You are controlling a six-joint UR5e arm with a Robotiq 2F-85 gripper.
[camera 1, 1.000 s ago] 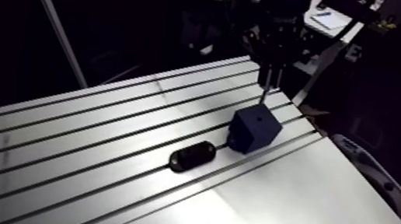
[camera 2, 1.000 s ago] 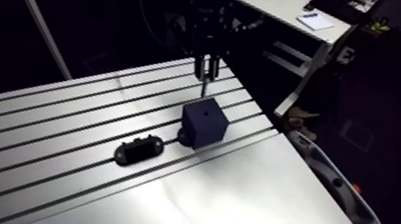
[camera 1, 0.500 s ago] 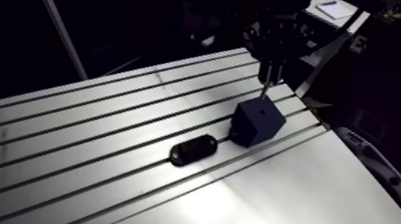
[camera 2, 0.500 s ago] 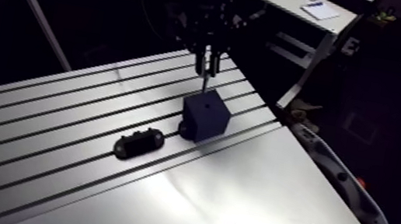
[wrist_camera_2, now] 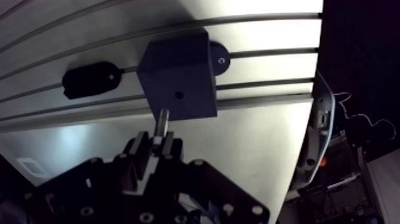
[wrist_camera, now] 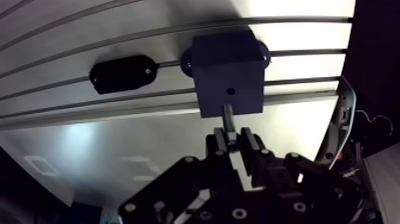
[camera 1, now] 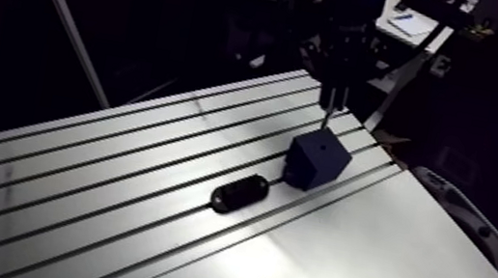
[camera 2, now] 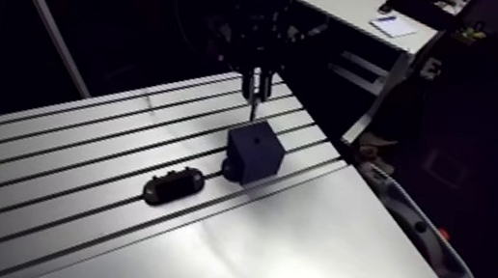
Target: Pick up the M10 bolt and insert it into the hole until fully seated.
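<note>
The one clear change is in the arm view's framing. Since just before, the worktop (camera 1: 108,185), the dark block (camera 1: 316,160), the black oval piece (camera 1: 238,194) and the end effector (camera 1: 330,101) all sit slightly toward 6 o'clock, back where the earliest pictures had them, which is the camera riding the arm, not the things moving. The tip of the M10 bolt (camera 1: 327,120), at the block's 12 o'clock edge, shows no shift against the block large enough to read.

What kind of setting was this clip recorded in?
Probably a robotics test bench: a slotted aluminium table, a dark block with a hole standing on it, and a gripper holding a bolt above that block.
</note>
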